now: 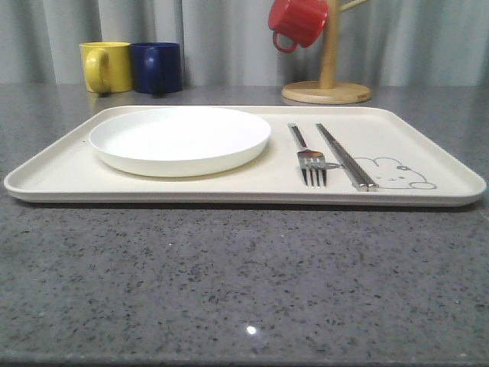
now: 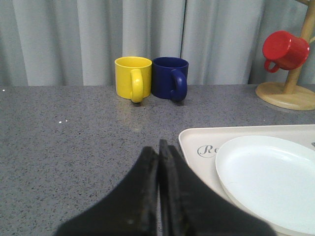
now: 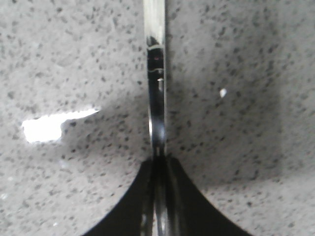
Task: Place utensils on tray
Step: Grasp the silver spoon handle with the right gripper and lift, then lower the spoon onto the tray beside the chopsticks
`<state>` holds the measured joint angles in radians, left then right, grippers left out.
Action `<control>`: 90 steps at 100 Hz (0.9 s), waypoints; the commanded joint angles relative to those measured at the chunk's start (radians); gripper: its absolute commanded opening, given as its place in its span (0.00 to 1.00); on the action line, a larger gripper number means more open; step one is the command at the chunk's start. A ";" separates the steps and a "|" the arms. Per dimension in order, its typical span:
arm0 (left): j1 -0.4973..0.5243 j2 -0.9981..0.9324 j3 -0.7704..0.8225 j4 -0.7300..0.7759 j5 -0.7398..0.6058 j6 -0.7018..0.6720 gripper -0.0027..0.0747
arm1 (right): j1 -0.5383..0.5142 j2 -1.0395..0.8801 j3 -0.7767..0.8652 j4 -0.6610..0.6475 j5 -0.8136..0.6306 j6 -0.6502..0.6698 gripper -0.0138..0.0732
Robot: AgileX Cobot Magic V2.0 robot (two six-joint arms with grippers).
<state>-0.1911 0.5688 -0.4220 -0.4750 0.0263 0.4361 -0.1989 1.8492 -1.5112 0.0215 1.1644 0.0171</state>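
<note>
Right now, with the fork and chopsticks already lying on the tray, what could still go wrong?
The right gripper pinches a slim shiny utensil by one thin end over the grey counter; it could swivel or slip out. On the tray, the fork and chopsticks lie close together beside the white plate, so a careless set-down might knock them askew.
</note>
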 commanded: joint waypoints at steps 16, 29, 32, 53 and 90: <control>-0.007 0.000 -0.028 0.000 -0.077 -0.009 0.01 | 0.011 -0.155 -0.027 0.070 0.033 0.040 0.09; -0.007 0.000 -0.028 0.000 -0.077 -0.009 0.01 | 0.095 -0.231 -0.027 0.077 0.032 0.106 0.09; -0.007 0.000 -0.028 0.000 -0.077 -0.009 0.01 | 0.120 -0.243 -0.027 0.077 0.027 0.117 0.09; -0.007 0.000 -0.028 0.000 -0.077 -0.009 0.01 | 0.324 -0.253 -0.027 0.075 -0.035 0.225 0.09; -0.007 0.000 -0.028 0.000 -0.077 -0.009 0.01 | 0.497 -0.152 -0.026 0.027 -0.083 0.343 0.09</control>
<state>-0.1911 0.5688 -0.4220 -0.4750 0.0263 0.4361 0.2842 1.7208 -1.5112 0.0634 1.1104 0.3495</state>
